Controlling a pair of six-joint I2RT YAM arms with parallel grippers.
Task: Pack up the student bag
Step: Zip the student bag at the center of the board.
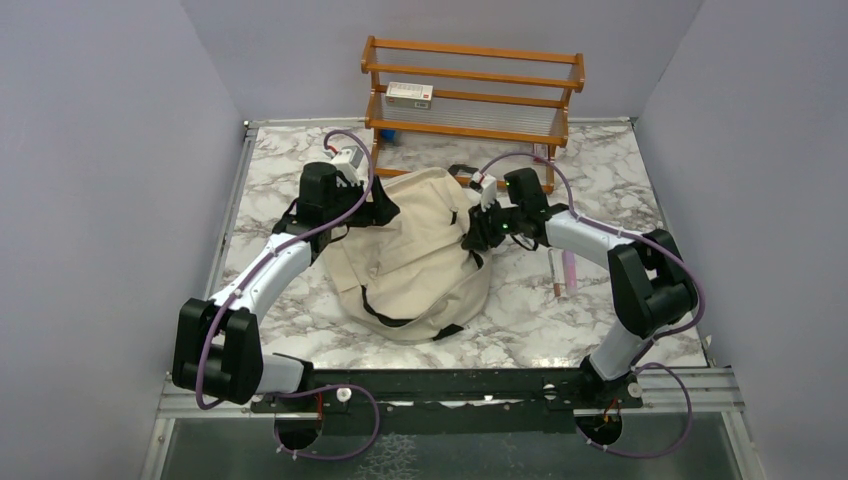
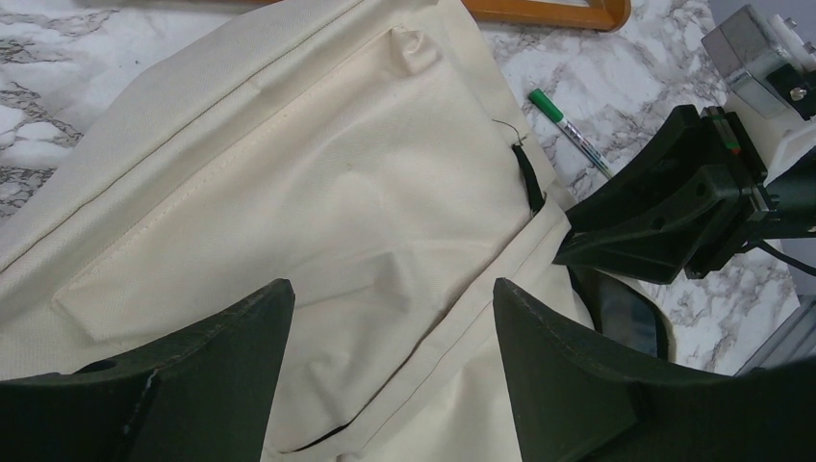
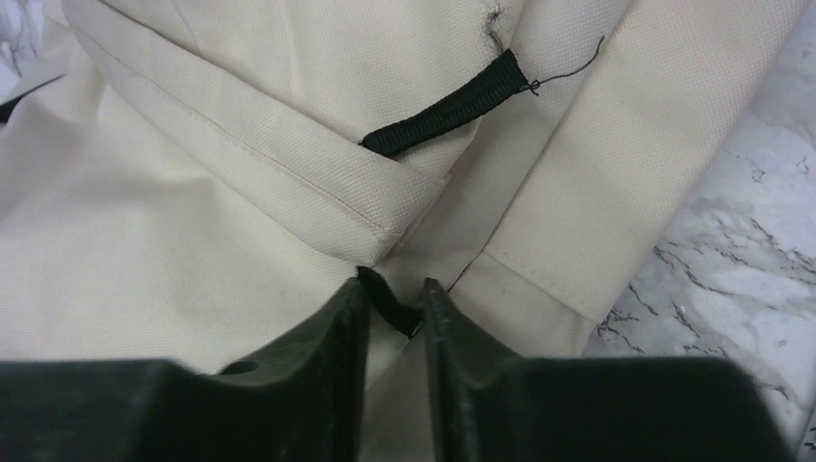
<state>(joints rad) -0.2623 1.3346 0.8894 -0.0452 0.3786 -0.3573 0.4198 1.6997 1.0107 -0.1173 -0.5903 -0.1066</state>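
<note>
The student bag (image 1: 410, 255), cream canvas with black straps, lies slumped in the middle of the marble table. My left gripper (image 1: 388, 208) is open over the bag's upper left; in the left wrist view (image 2: 393, 289) its jaws stand wide apart above the cream fabric (image 2: 318, 183), holding nothing. My right gripper (image 1: 473, 238) is at the bag's right edge. In the right wrist view (image 3: 395, 284) its jaws are nearly closed on a small black tab (image 3: 390, 300) at a seam of the bag (image 3: 192, 241). A black webbing loop (image 3: 447, 114) lies just beyond.
A wooden rack (image 1: 470, 95) stands at the back with a white box (image 1: 410, 95) on its shelf. Pink pens (image 1: 565, 270) lie on the table right of the bag. A green pen (image 2: 573, 135) lies near the rack. Grey walls enclose the table.
</note>
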